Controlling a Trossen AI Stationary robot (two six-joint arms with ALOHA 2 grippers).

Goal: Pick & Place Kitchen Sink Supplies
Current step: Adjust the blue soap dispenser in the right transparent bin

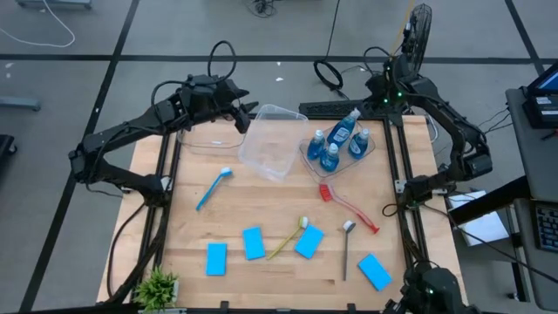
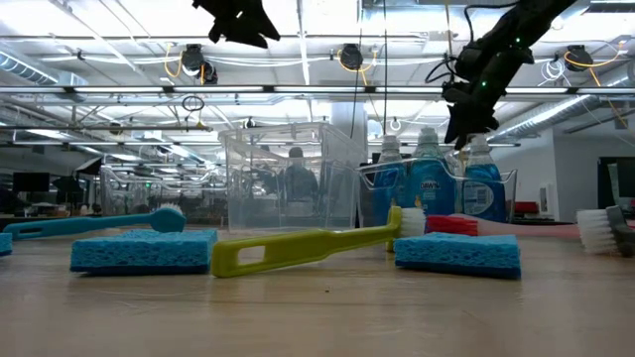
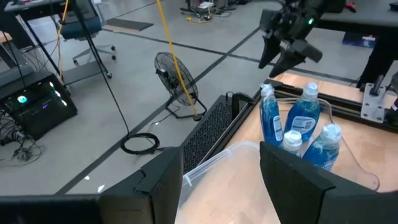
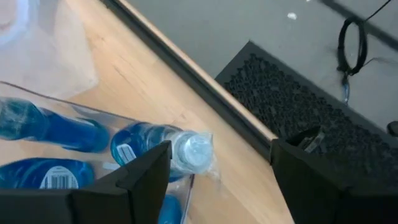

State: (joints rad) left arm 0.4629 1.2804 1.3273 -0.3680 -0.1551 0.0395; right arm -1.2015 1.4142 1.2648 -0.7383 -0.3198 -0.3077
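Note:
Several small bottles of blue liquid (image 1: 331, 144) stand or lean in a clear tub (image 1: 307, 150) at the far right. One of them (image 4: 155, 146) leans with its cap over the tub's rim. My right gripper (image 4: 221, 149) hangs open just above that cap (image 4: 196, 149) without touching it. My left gripper (image 1: 247, 115) is open, high over the far left corner of an empty clear tub (image 1: 266, 141). Several blue sponges (image 1: 254, 243) and the blue (image 1: 214, 187), yellow (image 1: 288, 237), red (image 1: 349, 205) and grey (image 1: 347, 249) brushes lie flat on the table.
A second empty clear tub (image 1: 202, 138) sits under my left arm at the far left. A small green plant (image 1: 157, 286) stands at the near left corner. A black mat (image 4: 298, 106) lies on the floor just past the table's far edge.

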